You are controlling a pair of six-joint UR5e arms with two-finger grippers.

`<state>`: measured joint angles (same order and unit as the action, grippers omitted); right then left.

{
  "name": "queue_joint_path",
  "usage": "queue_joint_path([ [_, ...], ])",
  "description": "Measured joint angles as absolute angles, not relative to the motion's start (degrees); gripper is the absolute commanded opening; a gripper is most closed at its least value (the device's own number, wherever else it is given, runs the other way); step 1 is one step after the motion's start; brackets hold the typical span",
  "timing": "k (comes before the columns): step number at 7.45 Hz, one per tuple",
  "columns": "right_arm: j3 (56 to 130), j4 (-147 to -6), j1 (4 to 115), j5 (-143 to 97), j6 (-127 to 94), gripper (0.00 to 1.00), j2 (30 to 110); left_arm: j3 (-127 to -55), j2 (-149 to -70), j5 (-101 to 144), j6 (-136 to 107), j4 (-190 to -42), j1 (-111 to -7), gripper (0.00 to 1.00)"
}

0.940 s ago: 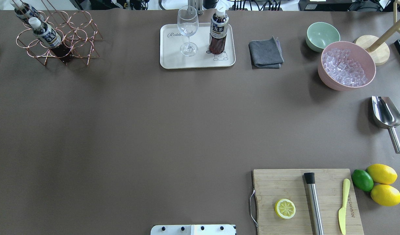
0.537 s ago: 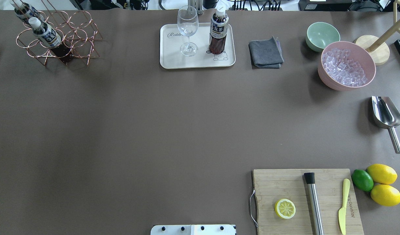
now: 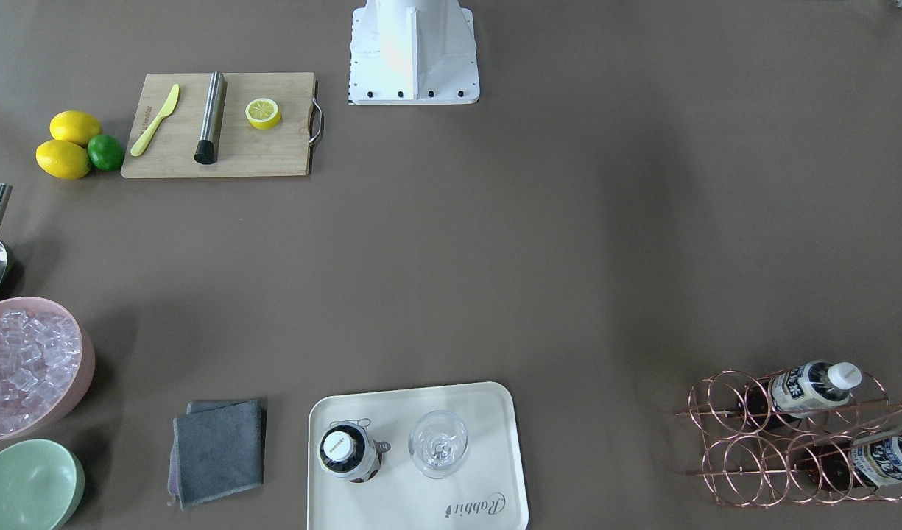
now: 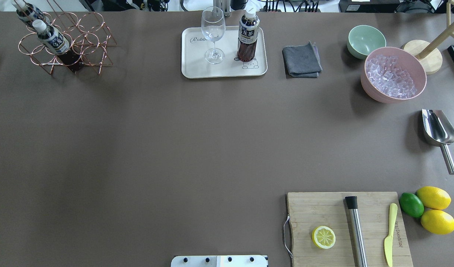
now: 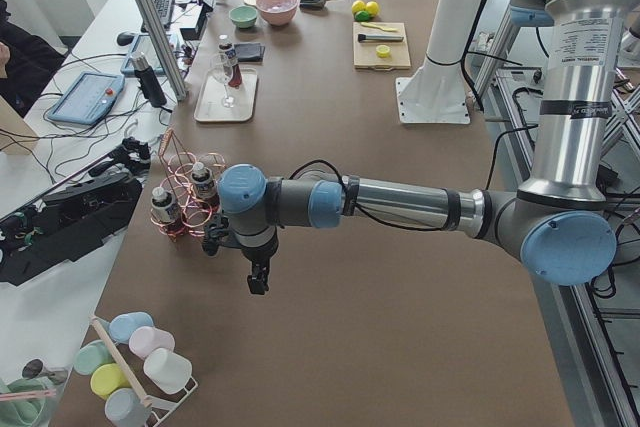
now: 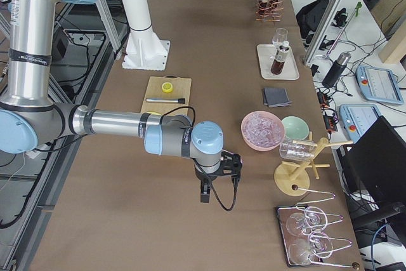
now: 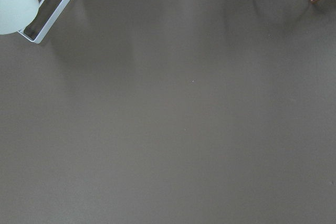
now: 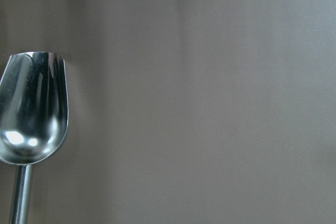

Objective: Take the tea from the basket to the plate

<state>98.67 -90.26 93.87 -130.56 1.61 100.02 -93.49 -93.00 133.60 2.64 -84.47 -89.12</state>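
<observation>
One tea bottle (image 4: 248, 37) stands upright on the plate (image 4: 197, 65), at the far middle of the table. It also shows in the front-facing view (image 3: 345, 450). Two more tea bottles (image 4: 50, 38) (image 4: 26, 12) sit in the copper wire basket (image 4: 86, 47) at the far left. My left gripper (image 5: 258, 282) hangs over bare table near the basket (image 5: 185, 162). My right gripper (image 6: 204, 195) hangs over bare table near the ice bowl. Each shows only in a side view, so I cannot tell if either is open or shut.
A stemmed glass (image 4: 213, 33) stands on the plate beside the tea. A grey cloth (image 4: 301, 60), green bowl (image 4: 365, 40), pink ice bowl (image 4: 393, 74) and metal scoop (image 4: 438, 131) lie to the right. A cutting board (image 4: 315, 211) with lemon half lies near right.
</observation>
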Motion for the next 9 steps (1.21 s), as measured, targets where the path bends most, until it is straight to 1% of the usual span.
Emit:
queue_joint_path([
  [9,98.6,-90.3,93.9,-130.5,1.5,1.00,100.3,-92.8,-93.1,133.7,2.5,-84.5,-88.1,0.98],
])
